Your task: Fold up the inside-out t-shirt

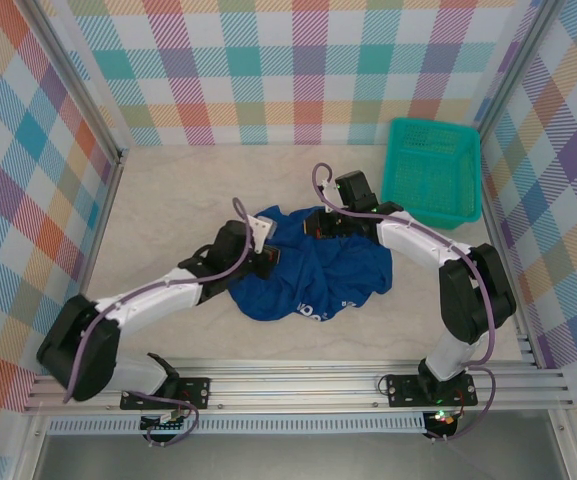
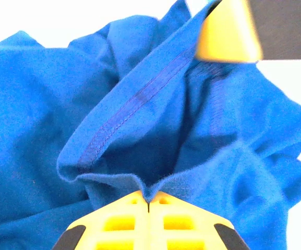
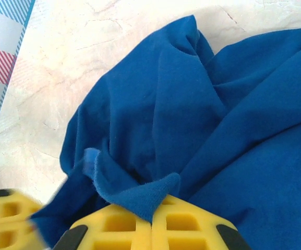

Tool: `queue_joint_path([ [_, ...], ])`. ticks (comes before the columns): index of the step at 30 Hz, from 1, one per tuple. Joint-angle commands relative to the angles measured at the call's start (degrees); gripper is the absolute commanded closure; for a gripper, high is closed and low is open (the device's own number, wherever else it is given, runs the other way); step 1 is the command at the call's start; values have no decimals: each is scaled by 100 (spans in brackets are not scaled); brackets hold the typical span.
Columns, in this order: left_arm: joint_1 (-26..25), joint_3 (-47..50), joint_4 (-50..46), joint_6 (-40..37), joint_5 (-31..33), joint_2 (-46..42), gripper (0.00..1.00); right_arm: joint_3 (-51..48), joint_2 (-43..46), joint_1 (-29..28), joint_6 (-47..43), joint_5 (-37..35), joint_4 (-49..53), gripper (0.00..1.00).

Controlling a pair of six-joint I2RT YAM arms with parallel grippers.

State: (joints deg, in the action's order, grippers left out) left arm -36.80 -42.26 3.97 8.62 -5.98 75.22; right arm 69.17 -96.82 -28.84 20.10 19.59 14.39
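The inside-out t-shirt (image 1: pixel 318 275) lies crumpled in a heap at the middle of the table, its small white print (image 1: pixel 314 312) facing up near the front edge. My left gripper (image 1: pixel 265 258) sits on the shirt's left side. In the left wrist view its yellow jaws (image 2: pixel 148 200) are shut on a pinched edge of blue cloth (image 2: pixel 113 130), beside a stitched hem. My right gripper (image 1: pixel 320 225) is at the shirt's far edge. The right wrist view shows it (image 3: pixel 151 221) shut on a folded flap of the t-shirt (image 3: pixel 192 114).
A teal mesh basket (image 1: pixel 433 170) stands at the back right against the wall. Checkered walls enclose the table on three sides. Bare pale tabletop (image 1: pixel 168 200) lies to the left of and behind the shirt.
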Motion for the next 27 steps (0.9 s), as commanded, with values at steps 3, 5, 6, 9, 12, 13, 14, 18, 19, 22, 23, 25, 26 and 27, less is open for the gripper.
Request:
queue_joint_path([
  [3, 266, 509, 700, 780, -266, -831, 100, 39, 155, 39, -98, 26, -33, 96],
  [5, 460, 580, 763, 1180, -316, -1153, 100, 106, 171, 34, -67, 248, -108, 85],
  [6, 543, 559, 711, 1346, -313, -1268, 100, 159, 184, 34, -68, 360, -93, 80],
  [9, 828, 425, 394, 1724, -333, -1685, 100, 369, 444, 38, -309, 257, 311, 65],
  [12, 1027, 236, -114, 1887, -100, -2124, 100, 152, 1030, 142, -510, -374, 721, 54],
  [13, 1088, 181, -273, 1884, -22, -2255, 100, 28, 1211, 196, -522, -566, 835, 52],
  [14, 1173, 105, -482, 1887, 88, -2404, 100, -137, 1423, 258, -533, -801, 963, 49],
  [18, 1582, -229, -1345, 1883, 595, -2851, 100, -771, 1905, 369, -530, -1756, 1480, 46],
  [19, 1674, -322, -1574, 1895, 751, -2920, 100, -859, 1921, 369, -496, -1910, 1586, 45],
  [22, 2016, -505, -1939, 1857, 985, -3102, 100, -1124, 1830, 392, -313, -2223, 1839, 41],
  [23, 2150, -577, -2208, 1853, 974, -3127, 100, -1203, 1793, 414, -242, -2295, 1892, 41],
  [25, 2383, -762, -2484, 1797, 886, -3128, 100, -1310, 1714, 478, -157, -2363, 1981, 41],
  [26, 2502, -843, -2610, 1777, 828, -3112, 100, -1346, 1678, 502, -118, -2402, 2053, 41],
  [27, 2590, -909, -2711, 1766, 775, -3093, 100, -1376, 1637, 513, -83, -2449, 2116, 40],
])
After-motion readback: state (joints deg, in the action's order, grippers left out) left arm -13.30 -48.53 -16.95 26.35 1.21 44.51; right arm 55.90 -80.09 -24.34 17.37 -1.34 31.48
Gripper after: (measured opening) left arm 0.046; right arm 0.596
